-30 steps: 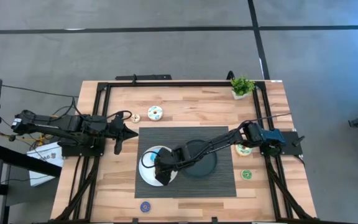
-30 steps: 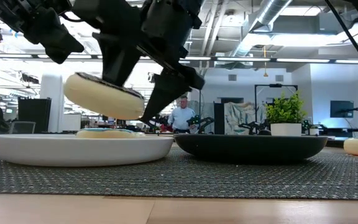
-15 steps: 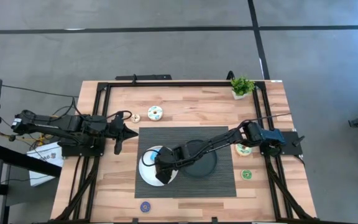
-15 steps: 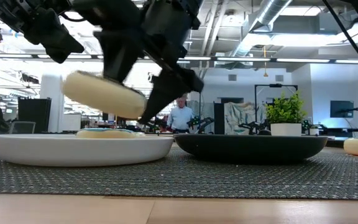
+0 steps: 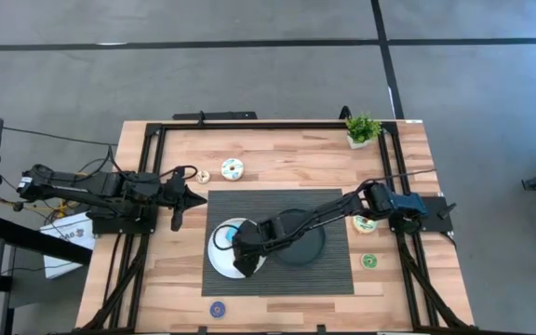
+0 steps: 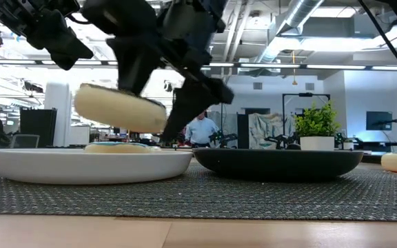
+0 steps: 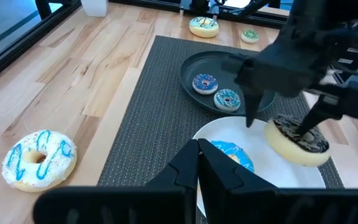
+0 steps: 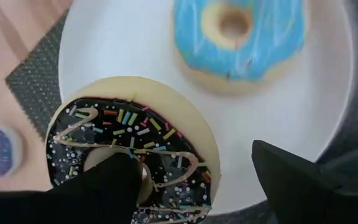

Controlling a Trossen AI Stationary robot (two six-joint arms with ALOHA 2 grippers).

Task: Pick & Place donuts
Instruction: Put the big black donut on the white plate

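Observation:
My right gripper hovers over the round white plate, open, with the chocolate-brown donut on one finger. The other finger stands beside the donut's rim with a gap between. A blue donut lies flat on the white plate. Two coin-sized donuts lie in the black plate. The white donut with blue drizzle lies on the wood at the far left. My left gripper is shut and waits left of the mat. My right gripper has one finger down in the chocolate donut's hole; the other finger stays outside the rim, apart from it. The fingers come slanting from above and from the table's right. The donut is lifted clear and tilted above the white plate.
A pale green donut and a small green one lie on the wood right of the grey mat. A small purple donut sits near the front edge. A potted plant stands at the far right corner.
The chocolate donut has rocked on the right gripper's finger above the white plate, tipping more steeply and then settling flatter. The gripper has drifted slightly sideways with it.

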